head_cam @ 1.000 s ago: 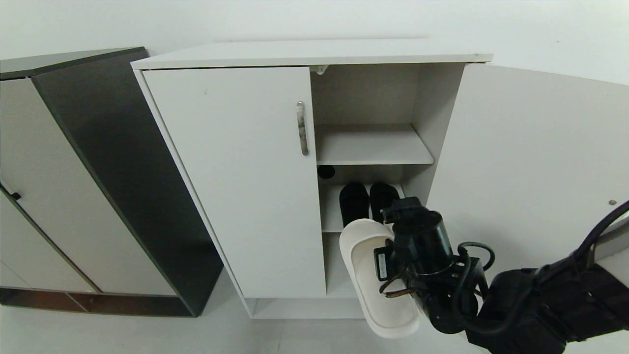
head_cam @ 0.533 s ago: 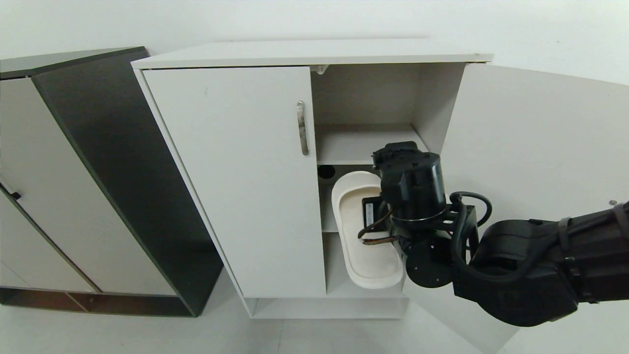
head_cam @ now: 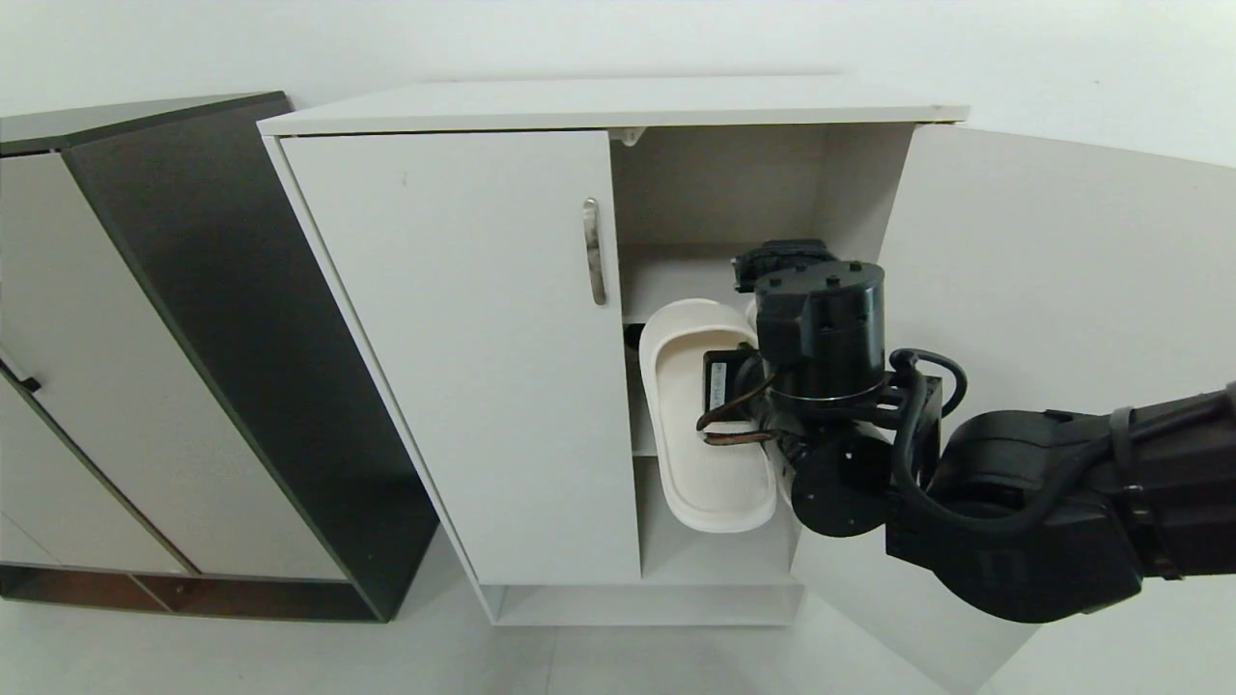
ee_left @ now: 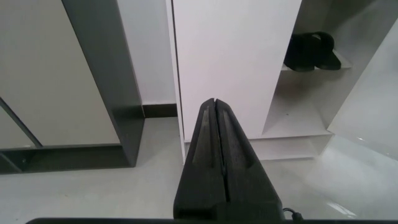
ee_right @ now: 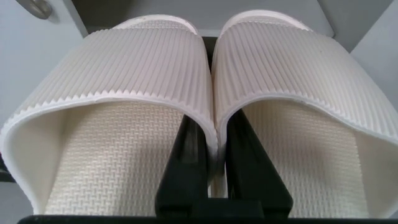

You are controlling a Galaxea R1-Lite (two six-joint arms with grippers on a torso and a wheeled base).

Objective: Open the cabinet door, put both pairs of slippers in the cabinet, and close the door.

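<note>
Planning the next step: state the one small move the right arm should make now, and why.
Probably ease the white slippers forward onto the upper shelf: the right gripper pinches both by their inner walls, toes toward the open side, and the black slippers already occupy the shelf below.

Black slippers (ee_left: 313, 50) on a cabinet shelf (ee_left: 343, 63)

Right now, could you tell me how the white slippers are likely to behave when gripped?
The white slippers look like thick foam, so probably light. Held by their inner edges in the right pincer, they seem stiff. Ribbed straps likely resist slipping.
</note>
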